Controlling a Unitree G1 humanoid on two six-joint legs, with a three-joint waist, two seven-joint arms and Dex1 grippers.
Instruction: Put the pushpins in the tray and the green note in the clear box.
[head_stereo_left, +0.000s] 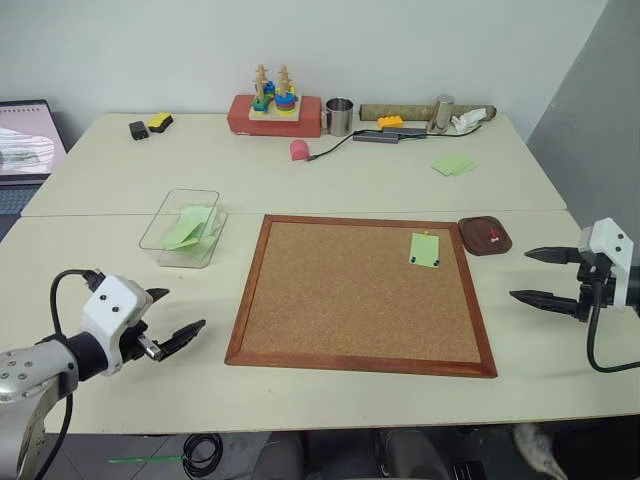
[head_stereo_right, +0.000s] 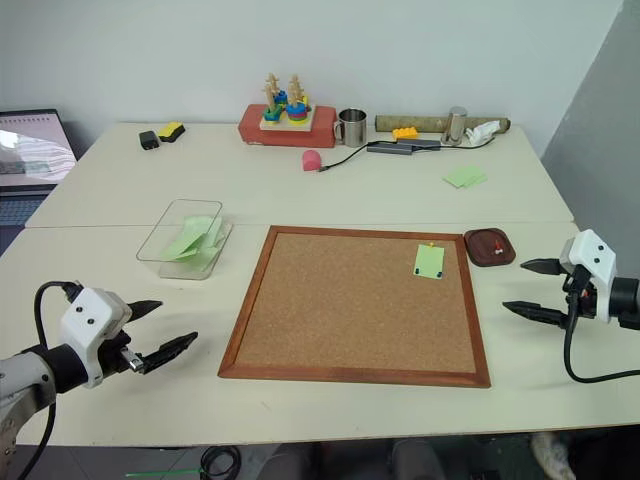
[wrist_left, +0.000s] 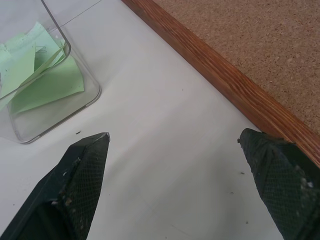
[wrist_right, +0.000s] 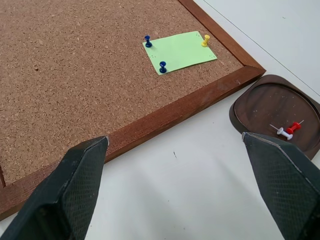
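The green note is pinned near the far right corner of the corkboard by a yellow pushpin and two blue pushpins. Just right of the board sits the dark red-brown tray, with a red pushpin and a white one lying in it. Left of the board stands the clear box, holding loose green sheets. My left gripper hovers open near the board's near left corner. My right gripper is open right of the board, in front of the tray.
A laptop sits at the far left. Along the back of the table are a stacking toy on a red box, a metal mug, a pink object, cables and loose green sheets.
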